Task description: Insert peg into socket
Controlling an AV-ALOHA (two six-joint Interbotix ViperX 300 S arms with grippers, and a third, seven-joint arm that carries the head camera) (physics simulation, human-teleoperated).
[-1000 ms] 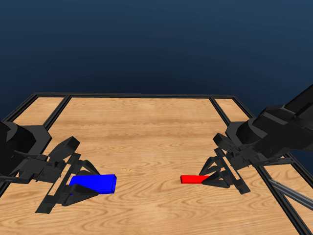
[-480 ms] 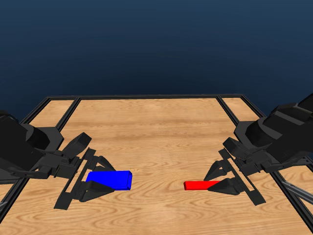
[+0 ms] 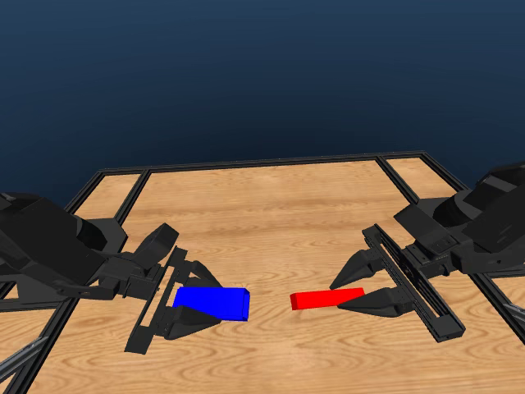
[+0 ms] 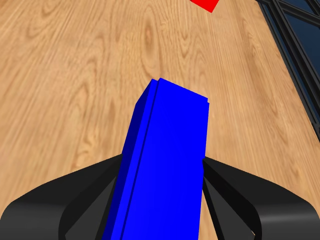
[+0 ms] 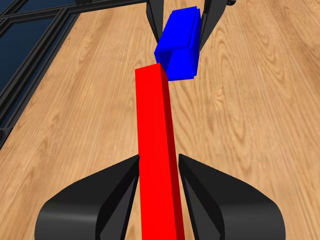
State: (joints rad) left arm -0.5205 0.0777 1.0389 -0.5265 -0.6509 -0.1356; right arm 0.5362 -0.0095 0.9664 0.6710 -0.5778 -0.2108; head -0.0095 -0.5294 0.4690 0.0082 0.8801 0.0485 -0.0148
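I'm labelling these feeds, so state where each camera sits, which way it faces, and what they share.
Head view: above the wooden table, looking across it; both arms show, left tool on the bright blue boxy socket, right tool on the thin red peg.
Left wrist view: along the left tool, over the socket toward the peg.
Right wrist view: along the right tool, over the peg toward the socket.
All three show both pieces.

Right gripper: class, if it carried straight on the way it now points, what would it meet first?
Probably the socket held by the left gripper. The right gripper holds the peg, whose tip aims at the socket's near end; exact alignment is unclear.
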